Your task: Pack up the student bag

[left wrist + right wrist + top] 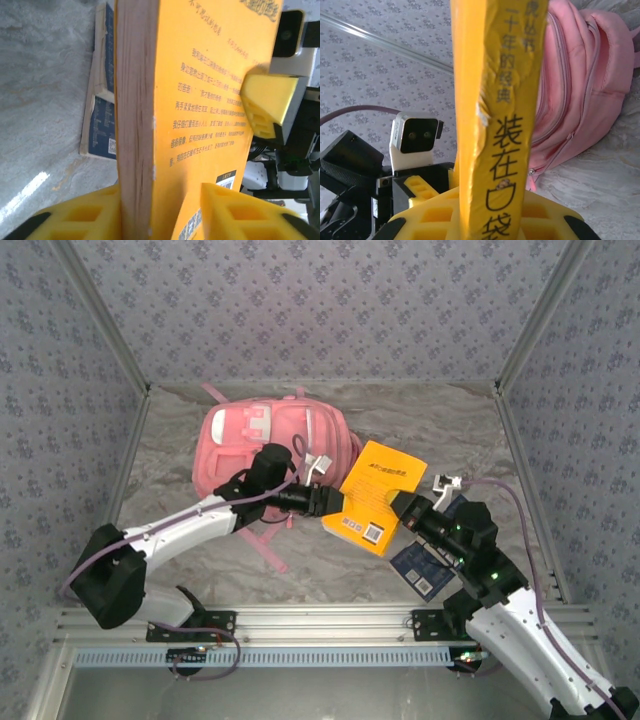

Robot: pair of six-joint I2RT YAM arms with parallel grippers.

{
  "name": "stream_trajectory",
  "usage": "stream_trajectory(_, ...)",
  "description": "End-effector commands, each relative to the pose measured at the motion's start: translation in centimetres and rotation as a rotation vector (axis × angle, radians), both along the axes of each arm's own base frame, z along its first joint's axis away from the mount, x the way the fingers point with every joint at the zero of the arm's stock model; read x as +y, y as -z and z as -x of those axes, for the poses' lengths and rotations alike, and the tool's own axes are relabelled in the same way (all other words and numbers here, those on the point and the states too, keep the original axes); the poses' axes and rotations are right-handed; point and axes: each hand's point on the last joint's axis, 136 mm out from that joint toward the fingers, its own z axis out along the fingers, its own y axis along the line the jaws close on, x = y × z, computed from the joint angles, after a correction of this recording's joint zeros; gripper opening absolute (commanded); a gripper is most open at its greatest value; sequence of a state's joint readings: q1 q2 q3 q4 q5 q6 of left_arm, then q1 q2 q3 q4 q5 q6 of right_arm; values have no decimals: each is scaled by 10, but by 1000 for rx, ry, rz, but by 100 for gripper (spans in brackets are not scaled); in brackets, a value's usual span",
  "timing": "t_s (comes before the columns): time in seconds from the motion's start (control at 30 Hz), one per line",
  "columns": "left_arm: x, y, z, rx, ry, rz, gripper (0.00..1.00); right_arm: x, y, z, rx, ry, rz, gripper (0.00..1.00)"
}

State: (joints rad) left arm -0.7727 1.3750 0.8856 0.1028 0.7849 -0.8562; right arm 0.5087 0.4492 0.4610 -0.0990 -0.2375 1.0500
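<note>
The student bag [270, 445] is a pink backpack lying flat at the back left of the table, also in the right wrist view [585, 75]. A thick yellow book [375, 495] hangs above the table between both arms. My left gripper [325, 502] stands at the book's left end, its jaws [160, 200] open and loose around the page edge and cover. My right gripper [405, 510] is shut on the book's opposite end, its yellow pads pressed to both sides of the spine [492, 200]. One right fingertip [267, 100] rests on the cover.
A dark blue book [425, 568] lies flat on the table under the right arm, also seen beneath the yellow book [105, 125]. Patterned walls enclose the table on three sides. Bare marbled tabletop [450, 430] lies at the back right.
</note>
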Motion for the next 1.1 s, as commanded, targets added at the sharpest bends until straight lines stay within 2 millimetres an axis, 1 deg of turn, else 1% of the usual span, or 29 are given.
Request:
stream_trajectory(0.0, 14, -25, -3, -121, -16, 1, 49, 3, -37, 7, -132, -47, -14, 0)
stream_trajectory(0.1, 33, -32, -20, -153, -99, -18, 57, 11, -55, 17, -210, -135, -8, 0)
stream_trajectory(0.17, 39, -40, -27, -177, -126, -3, 61, 18, -68, 27, -267, -197, -12, 0)
stream_trajectory(0.23, 38, -51, -28, -210, -112, 26, 63, 25, -83, 39, -329, -273, -39, 0)
stream_trajectory(0.3, 33, -62, -25, -231, -79, 64, 65, 29, -92, 46, -373, -321, -42, 0)
stream_trajectory(0.37, 29, -71, -23, -250, -49, 103, 65, 30, -103, 51, -424, -342, -32, 0)
stream_trajectory(0.4, 28, -75, -23, -257, -41, 118, 66, 30, -109, 54, -447, -353, -29, 2)
stream_trajectory(0.47, 25, -80, -21, -270, -28, 145, 66, 32, -115, 59, -467, -379, -18, 4)
stream_trajectory(0.57, 21, -92, -13, -312, 3, 195, 66, 32, -122, 65, -495, -400, 6, 5)
stream_trajectory(0.63, 18, -102, -3, -349, 41, 244, 66, 34, -128, 69, -514, -428, 1, 6)
stream_trajectory(0.73, 13, -118, 13, -389, 95, 305, 66, 38, -126, 69, -495, -455, 6, 9)
stream_trajectory(0.87, 11, -133, 30, -428, 157, 346, 66, 39, -127, 68, -496, -459, 14, 9)
stream_trajectory(1.0, 13, -143, 42, -442, 203, 392, 60, 39, -131, 70, -510, -469, 24, 9)
stream_trajectory(1.07, 15, -150, 49, -446, 224, 424, 54, 38, -132, 71, -510, -468, 40, 9)
